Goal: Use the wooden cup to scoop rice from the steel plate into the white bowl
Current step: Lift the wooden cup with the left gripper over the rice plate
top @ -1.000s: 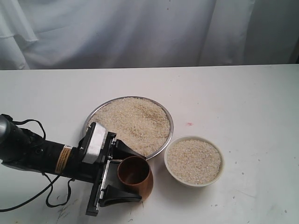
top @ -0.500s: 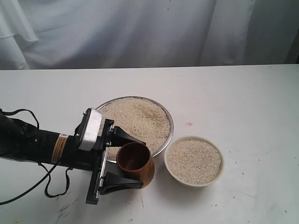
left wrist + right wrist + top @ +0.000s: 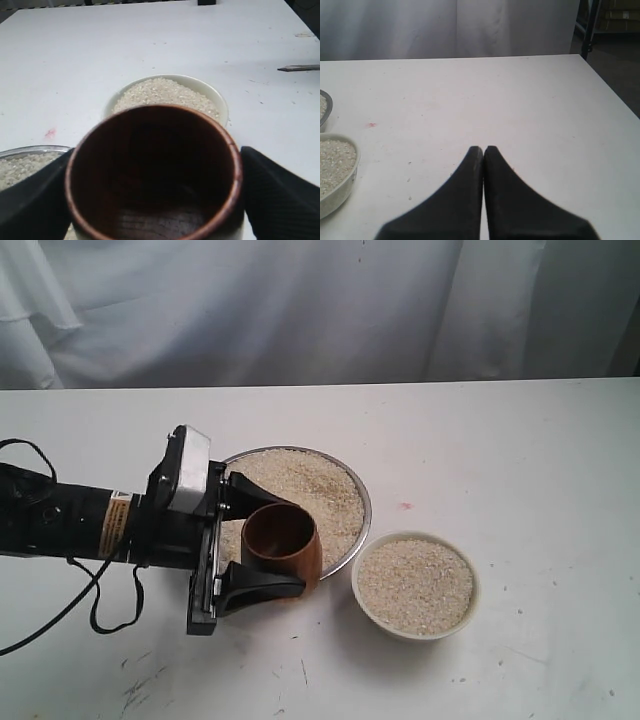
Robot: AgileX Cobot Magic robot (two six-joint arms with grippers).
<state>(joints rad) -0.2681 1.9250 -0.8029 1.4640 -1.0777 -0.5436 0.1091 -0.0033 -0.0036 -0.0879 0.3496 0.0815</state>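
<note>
My wide, shallow, shiny steel plate [image 3: 368, 508] holds a heaped bed of pale rice [image 3: 300, 485], lying just beyond and partly beneath my tool in the exterior view. Close on its right, the small round cream-white bowl [image 3: 473, 590] is filled with rice nearly to its rim. My left gripper [image 3: 296, 545] is clamped across the barrel-shaped reddish-brown wooden cup [image 3: 282, 540], mouth up, seemingly empty, at the plate's near rim. My right gripper [image 3: 483, 150] holds nothing, its fingers pressed together.

The exterior camera looked down over the tabletop [image 3: 530, 460] toward a curtain [image 3: 300, 310]; both low, close wrist cameras shared the white bowl [image 3: 474, 592] with it.
</note>
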